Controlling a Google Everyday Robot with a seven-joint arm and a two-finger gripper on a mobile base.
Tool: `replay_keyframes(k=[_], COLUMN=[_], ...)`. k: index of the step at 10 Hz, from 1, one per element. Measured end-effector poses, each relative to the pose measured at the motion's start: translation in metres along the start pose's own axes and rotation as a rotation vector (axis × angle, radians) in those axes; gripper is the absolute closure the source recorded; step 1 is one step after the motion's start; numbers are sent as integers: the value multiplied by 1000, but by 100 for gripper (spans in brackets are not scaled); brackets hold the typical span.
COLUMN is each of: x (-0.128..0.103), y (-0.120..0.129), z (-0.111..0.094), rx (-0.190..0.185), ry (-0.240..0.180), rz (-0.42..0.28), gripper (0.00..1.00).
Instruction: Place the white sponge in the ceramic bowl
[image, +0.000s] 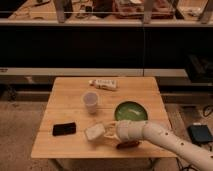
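Your gripper (106, 131) sits at the front of the wooden table (70, 92), holding the small off-white rectangular sponge (94, 132). Keep a firm hold on the lifted sponge's sides and carry it right, clear of the rim, to the round glossy green bowl (131, 110), which looks empty. The small translucent white cup (90, 101) also appears empty.

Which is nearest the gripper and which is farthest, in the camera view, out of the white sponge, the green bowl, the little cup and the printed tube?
From the gripper, near the table's front edge:
1. White sponge, right at the gripper, on its left in the picture.
2. Ceramic bowl, behind it, toward the right.
3. Cup, behind it, slightly left; close to the bowl's rank.
4. Printed tube, by the far edge.
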Motion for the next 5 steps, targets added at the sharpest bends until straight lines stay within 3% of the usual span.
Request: replay_keyframes(k=[2,5], x=[8,42], y=[-9,-15], z=[-27,-67], rx=[36,82], ry=[11,67], rz=[10,44], gripper=[100,100])
